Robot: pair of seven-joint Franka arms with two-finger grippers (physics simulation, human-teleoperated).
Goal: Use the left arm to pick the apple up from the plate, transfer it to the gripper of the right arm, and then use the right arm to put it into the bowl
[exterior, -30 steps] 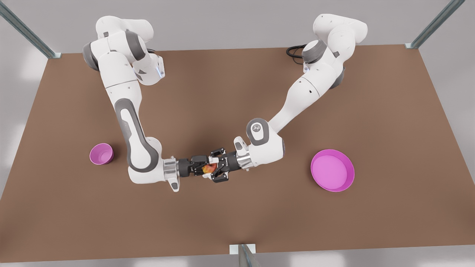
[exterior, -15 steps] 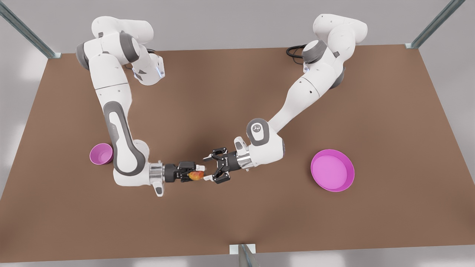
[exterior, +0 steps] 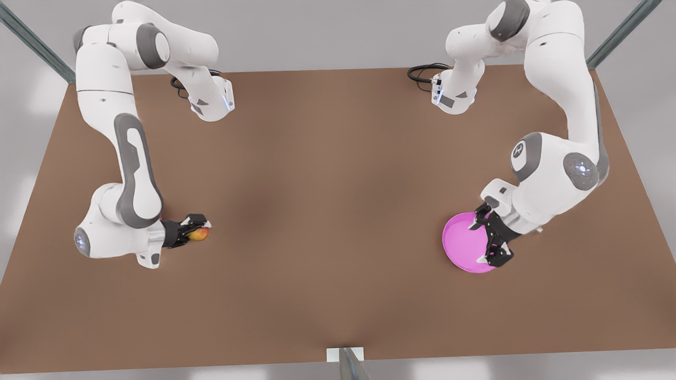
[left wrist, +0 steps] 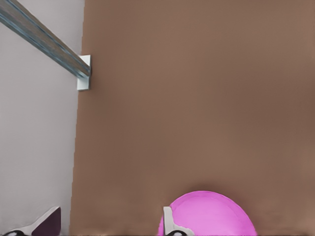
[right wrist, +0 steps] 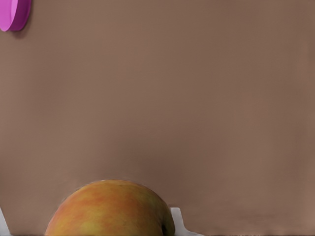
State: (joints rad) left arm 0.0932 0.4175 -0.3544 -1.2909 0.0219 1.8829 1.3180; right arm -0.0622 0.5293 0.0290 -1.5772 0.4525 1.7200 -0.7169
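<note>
The apple, red-orange with a yellow patch, is held well above the table at the front view's left, with my right gripper shut on it. In the right wrist view the apple sits close between the fingers. The small bowl is hidden behind that arm's forearm. My left gripper hangs open over the right side of the magenta plate at the front view's right. The left wrist view has the plate under one of the wide-apart fingertips.
The brown table spreads wide between the two arms. Black cables lie at its back edge by the arm bases. A metal frame post stands at the front edge, and another crosses the left wrist view.
The two grippers have parted from the table's middle. The right arm swung to the front view's left with the apple. The left arm drew back over the plate, open.
</note>
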